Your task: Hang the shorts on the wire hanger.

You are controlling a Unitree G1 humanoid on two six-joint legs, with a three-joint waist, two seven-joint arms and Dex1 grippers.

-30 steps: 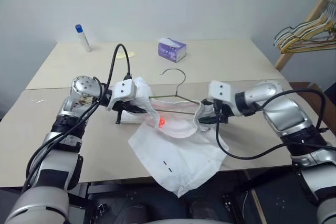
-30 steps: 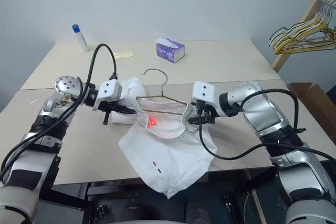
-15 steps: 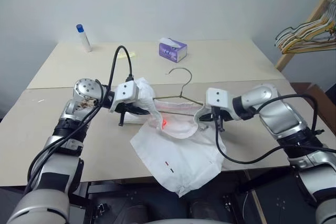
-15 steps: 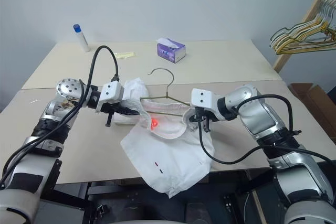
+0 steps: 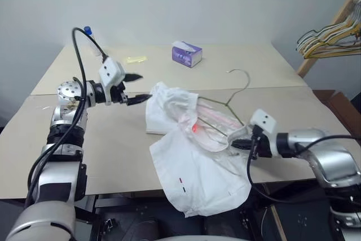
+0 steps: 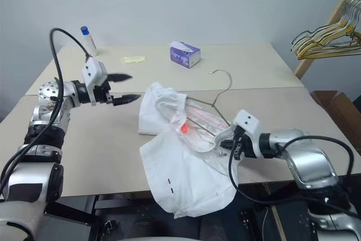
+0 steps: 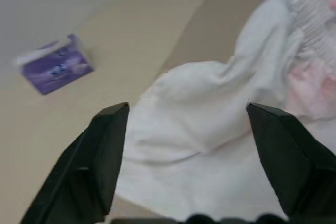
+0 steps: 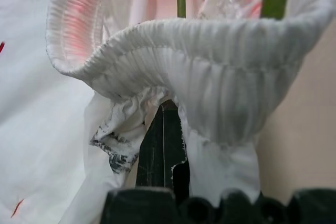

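Note:
The white shorts [image 5: 197, 165] lie crumpled on the table's front half, with one leg hanging over the near edge. The wire hanger [image 5: 230, 101] has its lower part inside the gathered waistband and its hook [image 5: 242, 74] pointing away. My right gripper [image 5: 241, 143] is shut on the waistband at the shorts' right side. In the right wrist view the elastic band [image 8: 210, 40] folds over the dark fingers [image 8: 163, 145]. My left gripper [image 5: 141, 87] hovers open, left of the shorts and clear of them. The left wrist view shows its fingers [image 7: 105, 150] wide apart, with the cloth [image 7: 210, 129] ahead.
A purple tissue box [image 5: 187, 54] stands at the back middle of the table. A bottle with a blue cap [image 6: 87, 39] and a yellow scrap [image 5: 135, 59] sit at the back left. A bunch of hangers [image 5: 330, 35] hangs on a wooden rack at the right.
My left gripper let go of the shorts, opened, and rose up and to the left. My right gripper shut on the waistband and pulled the shorts and hanger to the right and nearer.

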